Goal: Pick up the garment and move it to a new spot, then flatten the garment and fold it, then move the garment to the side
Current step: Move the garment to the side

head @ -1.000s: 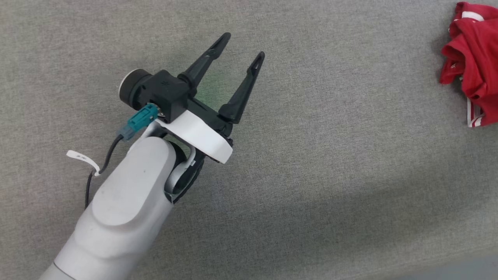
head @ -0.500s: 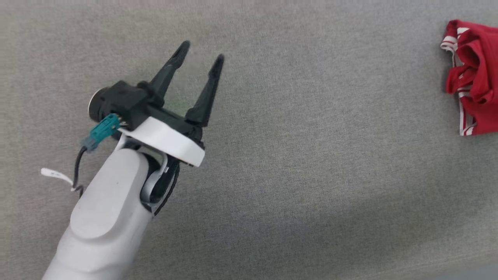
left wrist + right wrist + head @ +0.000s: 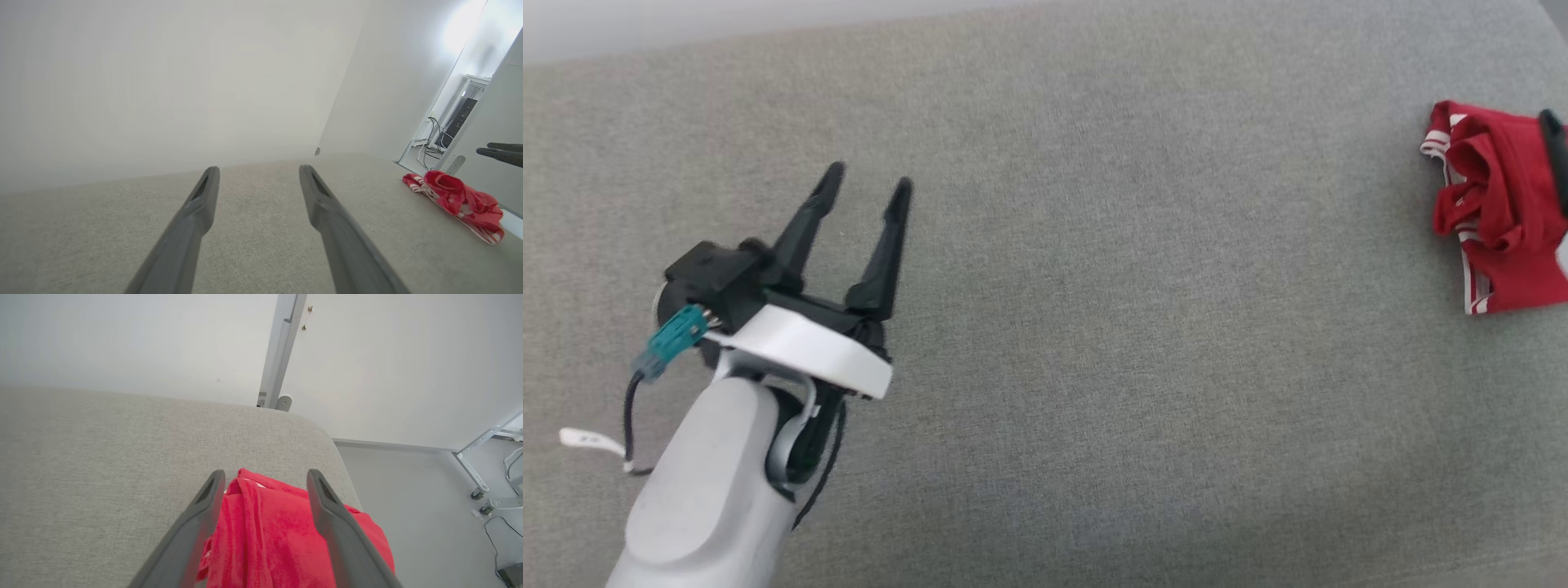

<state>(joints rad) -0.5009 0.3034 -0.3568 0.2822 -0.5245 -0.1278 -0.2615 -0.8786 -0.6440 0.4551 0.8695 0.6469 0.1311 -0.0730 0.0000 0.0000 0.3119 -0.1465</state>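
The garment (image 3: 1499,237) is a crumpled red heap with red-and-white striped trim, lying on the grey fabric surface (image 3: 1094,286) near its right end. In the right wrist view my right gripper (image 3: 265,475) stands open just above the garment (image 3: 269,539), one finger on each side of the bunched cloth, gripping nothing. One dark finger (image 3: 1553,143) of it shows at the right edge of the head view. My left gripper (image 3: 867,181) is open and empty far to the left. The left wrist view shows its fingers spread (image 3: 258,171) and the garment (image 3: 457,200) off to the right.
The surface's rounded right corner (image 3: 327,437) lies close beside the garment, with pale floor (image 3: 408,498) beyond it. A grey metal post (image 3: 282,351) stands behind the far edge. A wheeled metal frame (image 3: 476,469) and cables sit on the floor at right.
The head view has shifted, bringing the surface's far edge into the picture. The garment has settled into a lower heap, and a right gripper finger now shows over it.
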